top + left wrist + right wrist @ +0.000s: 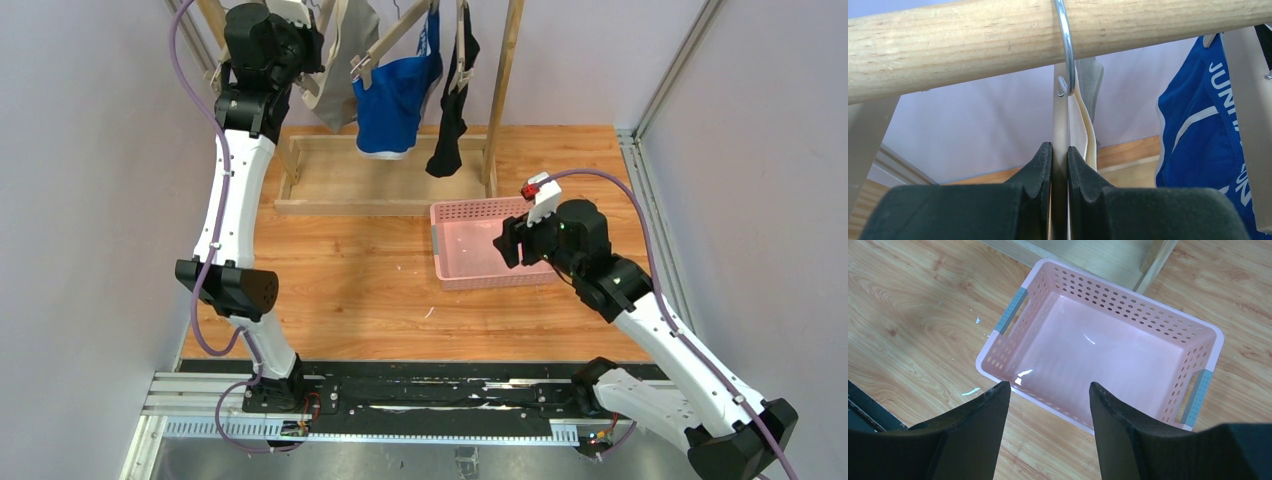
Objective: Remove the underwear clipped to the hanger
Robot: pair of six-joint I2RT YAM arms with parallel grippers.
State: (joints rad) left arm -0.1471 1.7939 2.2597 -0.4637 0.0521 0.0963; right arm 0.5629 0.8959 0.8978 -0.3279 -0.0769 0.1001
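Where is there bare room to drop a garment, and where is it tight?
Free: the wooden tabletop between the left arm and the pink perforated basket, in front of the rack's base frame; the basket is empty. Crowded: the wooden rail, grey briefs, blue briefs and black briefs close together, left gripper shut on a wooden hanger.

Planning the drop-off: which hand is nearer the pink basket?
Right. The right hand hangs open over the basket; the left hand is far off, up at the rack, shut on a hanger.
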